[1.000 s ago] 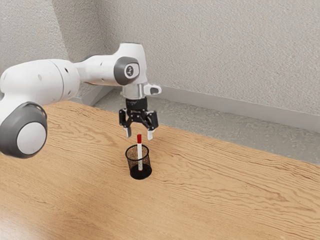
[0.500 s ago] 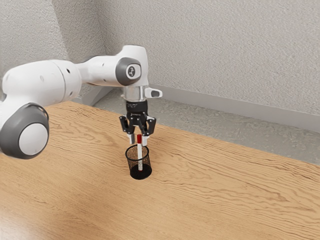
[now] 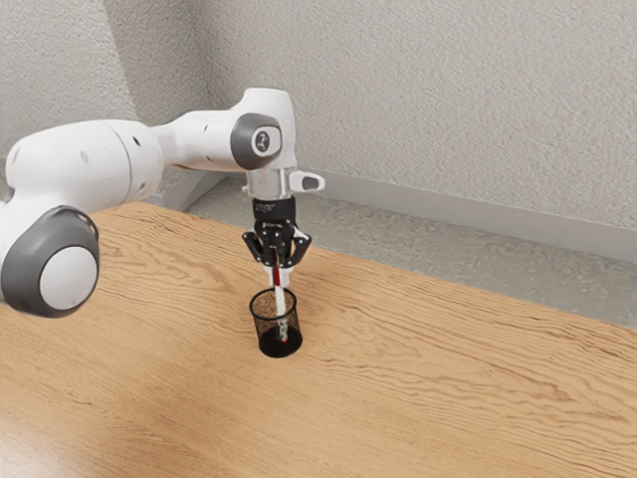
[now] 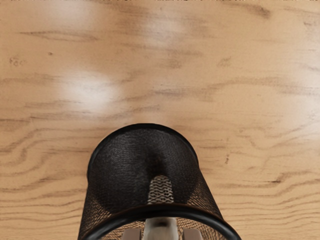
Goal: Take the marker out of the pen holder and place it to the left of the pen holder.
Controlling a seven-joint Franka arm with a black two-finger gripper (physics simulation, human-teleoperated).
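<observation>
Tool (image 3: 279,279) newly narrowed, marker (image 3: 280,302) seemingly gripped, in pen holder (image 3: 266,343)

One marker (image 3: 280,302), one pen holder (image 3: 267,344), one table (image 3: 448,388)

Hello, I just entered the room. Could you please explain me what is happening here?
A robot arm's gripper has its jaws closed on the upper part, near the red end, of a marker. The marker stands nearly upright, and its lower part is still inside the black mesh pen holder on the wooden table. So it is not yet taken out, nor placed beside the holder.
</observation>
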